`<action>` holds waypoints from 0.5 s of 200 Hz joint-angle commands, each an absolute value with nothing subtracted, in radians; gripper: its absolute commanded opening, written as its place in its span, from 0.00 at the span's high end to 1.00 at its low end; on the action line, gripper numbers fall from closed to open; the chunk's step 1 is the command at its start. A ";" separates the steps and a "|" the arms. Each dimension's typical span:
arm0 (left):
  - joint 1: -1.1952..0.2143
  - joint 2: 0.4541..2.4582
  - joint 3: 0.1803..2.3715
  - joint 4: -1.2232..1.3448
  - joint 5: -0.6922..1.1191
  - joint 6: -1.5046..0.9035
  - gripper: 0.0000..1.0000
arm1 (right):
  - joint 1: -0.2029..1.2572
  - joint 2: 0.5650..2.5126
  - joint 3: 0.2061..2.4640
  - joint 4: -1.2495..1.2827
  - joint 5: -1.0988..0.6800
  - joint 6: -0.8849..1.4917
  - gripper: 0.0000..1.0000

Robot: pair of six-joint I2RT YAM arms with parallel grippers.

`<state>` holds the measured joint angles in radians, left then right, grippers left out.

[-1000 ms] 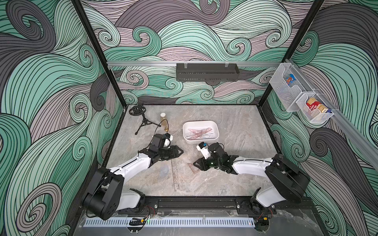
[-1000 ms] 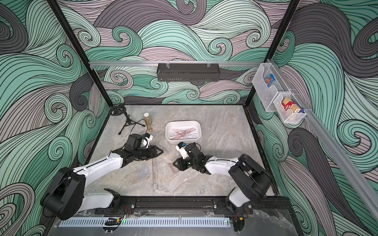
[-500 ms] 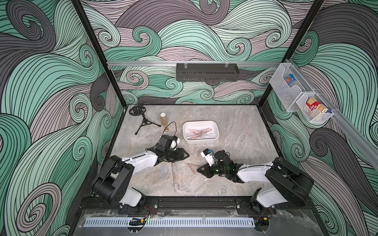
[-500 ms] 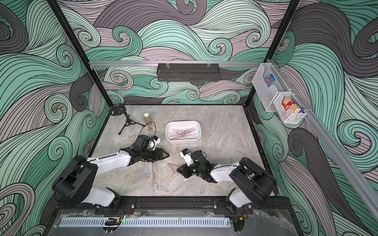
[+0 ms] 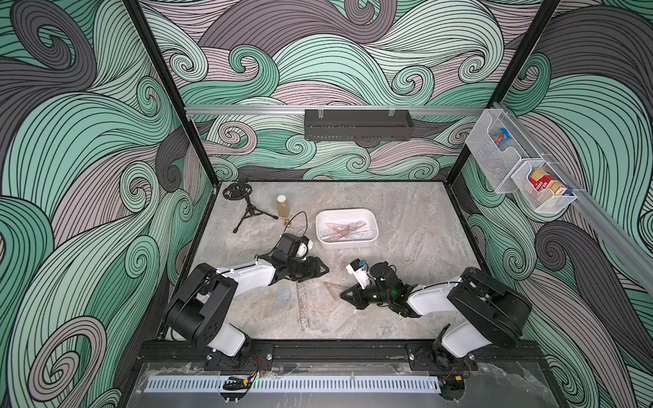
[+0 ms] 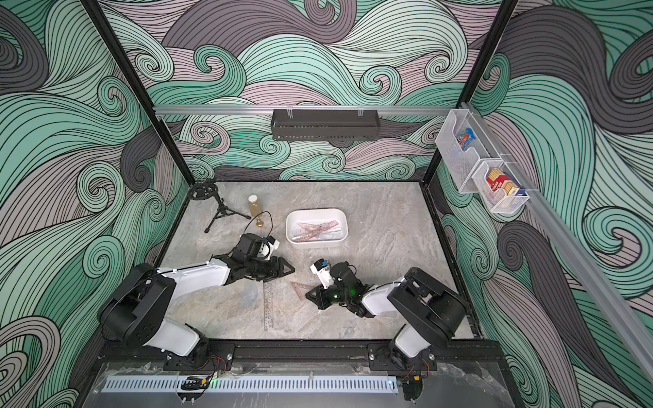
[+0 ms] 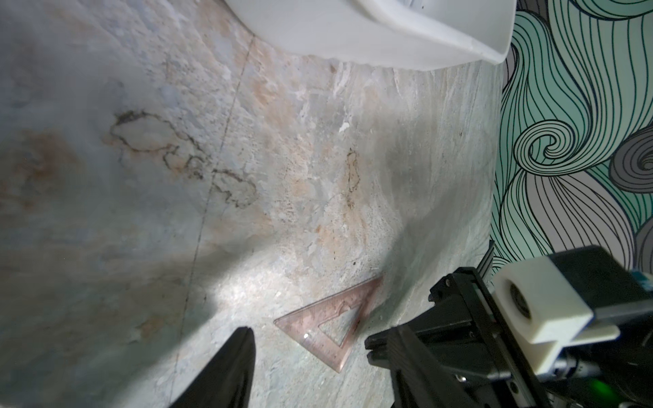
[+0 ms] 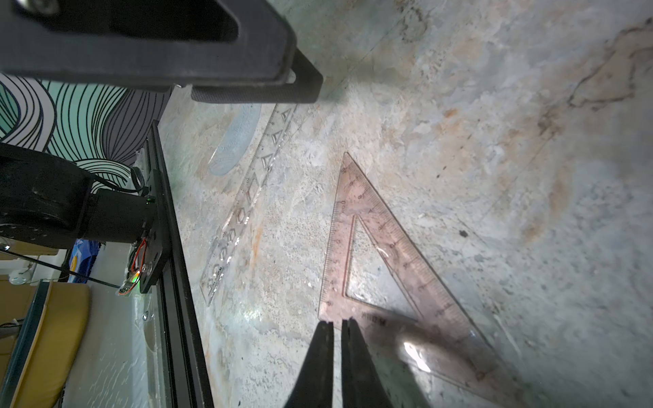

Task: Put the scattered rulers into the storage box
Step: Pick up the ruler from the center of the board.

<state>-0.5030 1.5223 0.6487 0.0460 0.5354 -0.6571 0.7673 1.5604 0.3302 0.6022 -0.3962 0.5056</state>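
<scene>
The white storage box (image 5: 348, 243) (image 6: 316, 243) (image 7: 353, 28) sits mid-table with pinkish rulers (image 5: 344, 231) lying inside. A pinkish triangular set square (image 5: 334, 288) (image 6: 300, 288) (image 7: 311, 339) (image 8: 335, 254) lies flat nearer the front. My right gripper (image 5: 344, 295) (image 8: 337, 321) is shut, its tips on the set square's short edge. A long clear ruler (image 5: 303, 307) (image 6: 269, 307) (image 8: 247, 201) lies left of it. My left gripper (image 5: 322, 270) (image 6: 289, 271) hangs open over that ruler's far end, holding nothing. A clear rounded piece (image 5: 283, 295) (image 8: 235, 141) lies beside the long ruler.
A small black tripod (image 5: 247, 208), a bottle (image 5: 282, 206) and a small brass item (image 5: 288, 222) stand at the back left. A black perforated tray (image 5: 357, 125) hangs on the back rail. White wire baskets (image 5: 512, 166) hang on the right wall.
The right gripper has closed and come down toward the front onto the set square. The left gripper has moved right, over the long ruler's far end, and opened a little.
</scene>
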 commanded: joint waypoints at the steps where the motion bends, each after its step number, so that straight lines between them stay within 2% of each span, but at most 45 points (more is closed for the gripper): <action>1: -0.506 1.548 0.694 0.047 0.527 -0.655 0.35 | 0.757 1.575 0.311 0.644 -0.413 0.509 0.89; 51: -0.506 1.582 0.704 0.052 0.526 -0.652 0.34 | 0.738 1.627 0.299 0.681 -0.449 0.512 0.91; 100: -0.507 1.583 0.703 0.051 0.521 -0.653 0.34 | 0.738 1.500 0.327 0.623 -0.443 0.504 0.89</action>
<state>-0.5030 1.5761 0.6739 0.0463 0.5312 -0.6579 0.7406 1.5513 0.3115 0.6399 -0.4362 0.5095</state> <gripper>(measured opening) 0.661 0.104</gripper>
